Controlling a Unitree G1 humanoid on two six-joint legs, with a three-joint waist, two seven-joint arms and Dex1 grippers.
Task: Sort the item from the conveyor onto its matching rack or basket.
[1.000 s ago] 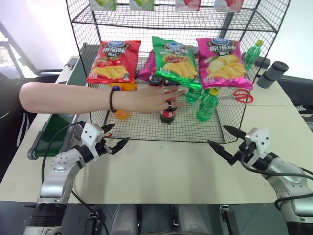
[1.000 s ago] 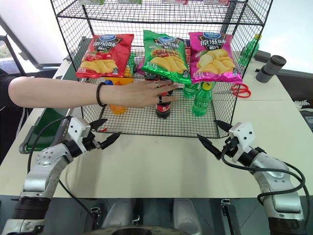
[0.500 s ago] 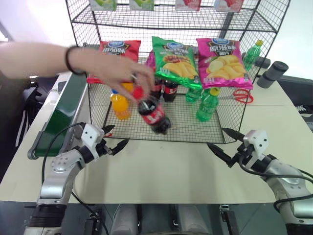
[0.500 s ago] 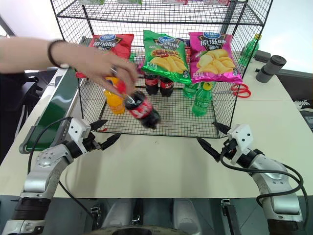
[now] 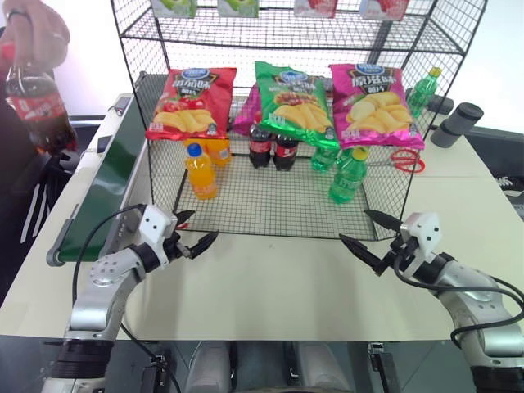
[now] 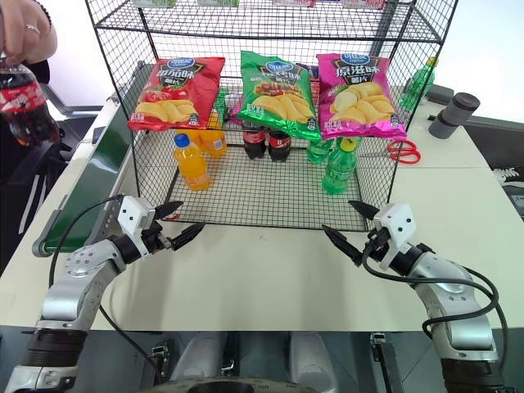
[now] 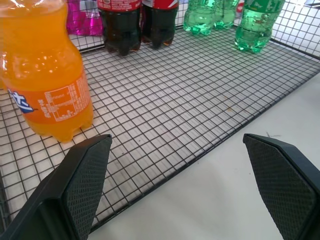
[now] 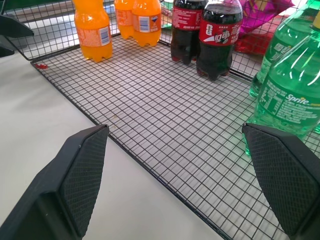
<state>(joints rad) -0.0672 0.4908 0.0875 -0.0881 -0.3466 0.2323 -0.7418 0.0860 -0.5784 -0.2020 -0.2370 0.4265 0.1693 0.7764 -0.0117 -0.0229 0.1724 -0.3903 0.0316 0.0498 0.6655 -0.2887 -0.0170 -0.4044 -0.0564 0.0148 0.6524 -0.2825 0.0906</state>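
Observation:
A person's hand holds the item, a cola bottle (image 5: 37,102) with a red label, in the air at the far left, above and beside the dark green conveyor (image 5: 102,192). The black wire rack (image 5: 278,205) stands mid-table, hung with red, green and pink crisp bags. Two cola bottles (image 5: 274,147), orange bottles (image 5: 199,172) and green bottles (image 5: 348,176) stand on its bottom shelf. My left gripper (image 5: 201,227) hovers open at the shelf's front left corner. My right gripper (image 5: 354,227) hovers open at the front right corner. Neither holds anything.
Red scissors (image 5: 401,160) lie on the table right of the rack. A grey cylinder (image 5: 457,123) and a green bottle (image 5: 422,90) stand behind them. Bare white tabletop (image 5: 278,278) stretches between my grippers in front of the rack.
The person's hand took a cola bottle off the rack's bottom shelf and carried it up and away to the far left. Both grippers stayed in place, open.

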